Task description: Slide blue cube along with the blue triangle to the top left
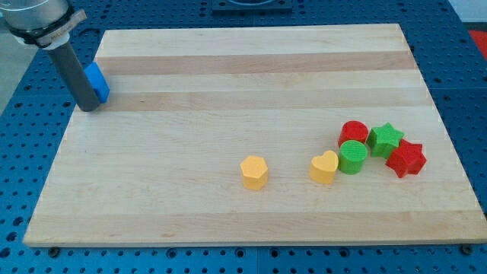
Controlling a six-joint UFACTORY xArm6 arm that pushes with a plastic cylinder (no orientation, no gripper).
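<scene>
A blue block [97, 81] lies at the left edge of the wooden board [251, 68], near its top left corner. My rod stands in front of it and hides its left part, so its shape and whether it is one or two blocks cannot be told. My tip [89, 107] rests on the board's left edge, touching the blue block's lower left side.
A yellow hexagon block [254, 172] and a yellow heart [324, 167] lie at lower centre. To their right cluster a green cylinder [352, 157], a red cylinder [353, 132], a green star [385, 138] and a red star [405, 157].
</scene>
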